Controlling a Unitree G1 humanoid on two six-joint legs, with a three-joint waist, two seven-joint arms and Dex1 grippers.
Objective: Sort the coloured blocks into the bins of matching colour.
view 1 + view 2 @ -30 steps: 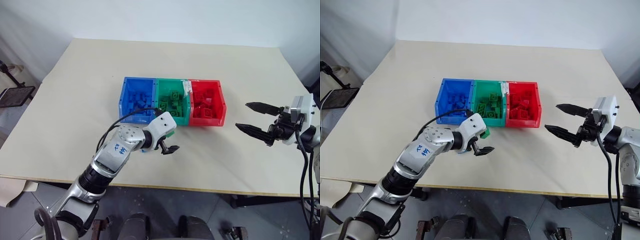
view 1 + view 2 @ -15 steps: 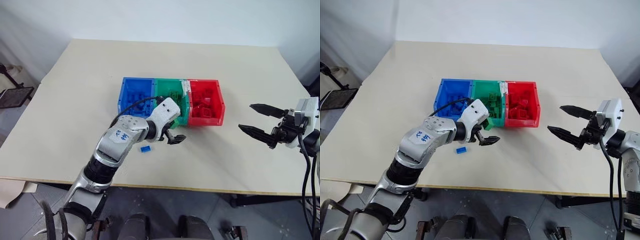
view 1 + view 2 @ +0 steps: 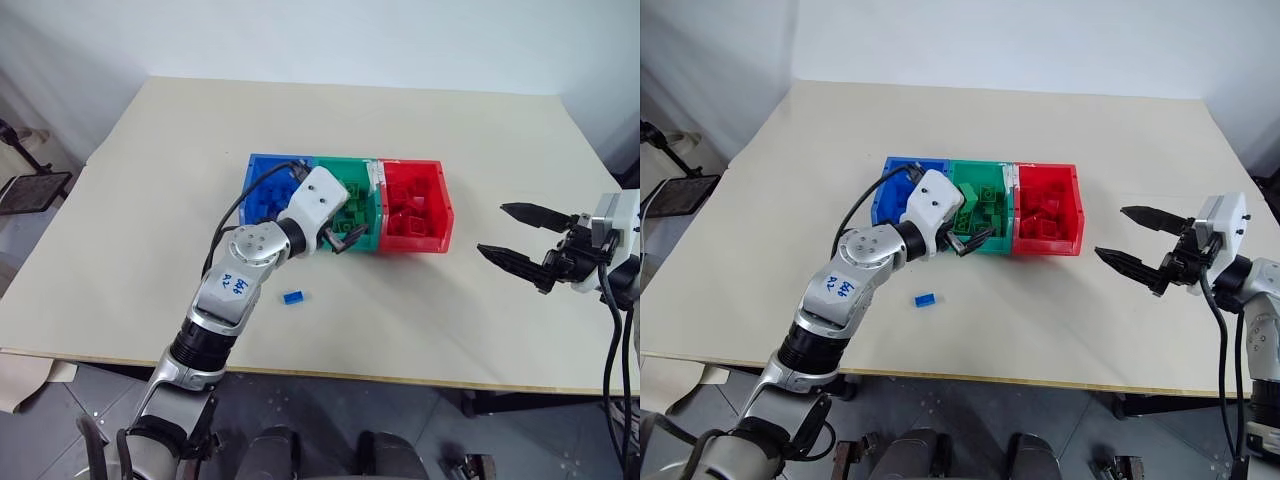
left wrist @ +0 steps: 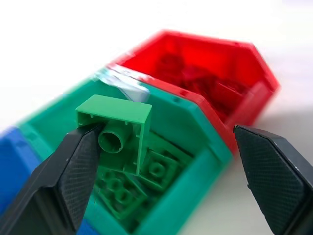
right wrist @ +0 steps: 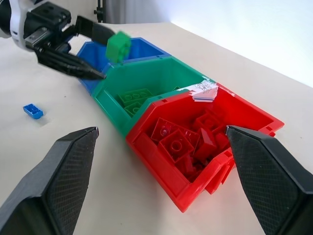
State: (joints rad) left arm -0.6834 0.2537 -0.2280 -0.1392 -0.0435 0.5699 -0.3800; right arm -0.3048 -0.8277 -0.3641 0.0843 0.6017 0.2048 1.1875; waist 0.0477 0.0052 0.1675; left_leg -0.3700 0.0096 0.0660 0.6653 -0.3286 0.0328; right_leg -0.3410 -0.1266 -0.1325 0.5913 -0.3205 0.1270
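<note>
Left gripper (image 4: 161,161) hangs over the near edge of the green bin (image 4: 195,132) with its two black fingers spread wide. A green block (image 4: 117,122) sits against the inner face of one finger (image 4: 73,166), apart from the other finger; it is a small brick seen from its hollow underside, with one round tube inside and thin walls around it. Whether it still clings to that finger or is loose in the air cannot be told. In the right wrist view the same block (image 5: 118,46) shows as a bright green cube between the two finger tips, above the seam where the blue bin (image 5: 142,49) meets the green one.

Below it, the green bin holds several flat, studded green bricks. Joined beside it, the red bin (image 3: 443,205) is heaped with red bricks, and a patch of pale tape lies on the wall between green and red. All three bins stand in a row on the beige table (image 3: 150,170).

A small blue block (image 3: 294,297) lies on the table, near the bins on the robot's side and well apart from them.

Right gripper (image 3: 522,236) is held off to the right of the red bin, clear of everything, fingers wide apart and empty.
</note>
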